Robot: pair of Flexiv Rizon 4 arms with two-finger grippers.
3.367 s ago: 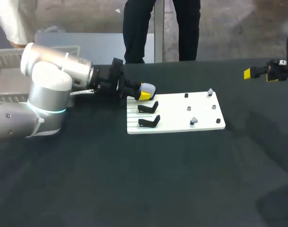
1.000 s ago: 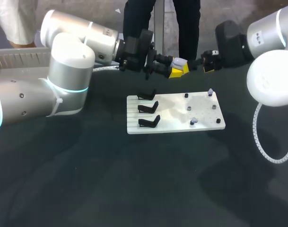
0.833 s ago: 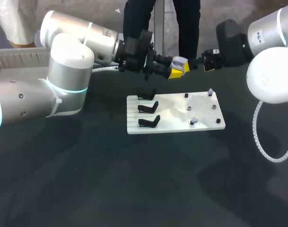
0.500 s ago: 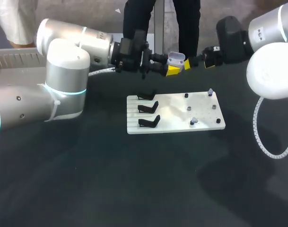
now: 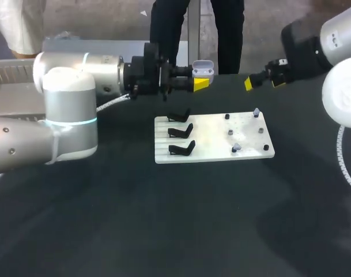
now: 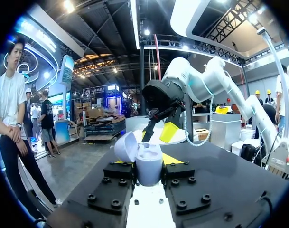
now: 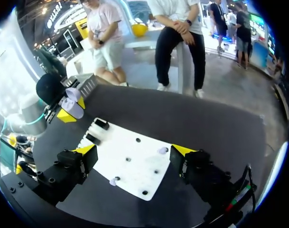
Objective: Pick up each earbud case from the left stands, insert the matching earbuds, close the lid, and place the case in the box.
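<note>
Earbud case (image 5: 203,67) is clamped in the left gripper (image 5: 199,82), lid open, raised above the table behind the white board (image 5: 212,135). Right gripper (image 5: 263,82) hangs spread and empty. It is the nearer to the earbuds (image 5: 256,111) on the board's right side, which lie below it and slightly toward the case.
</note>
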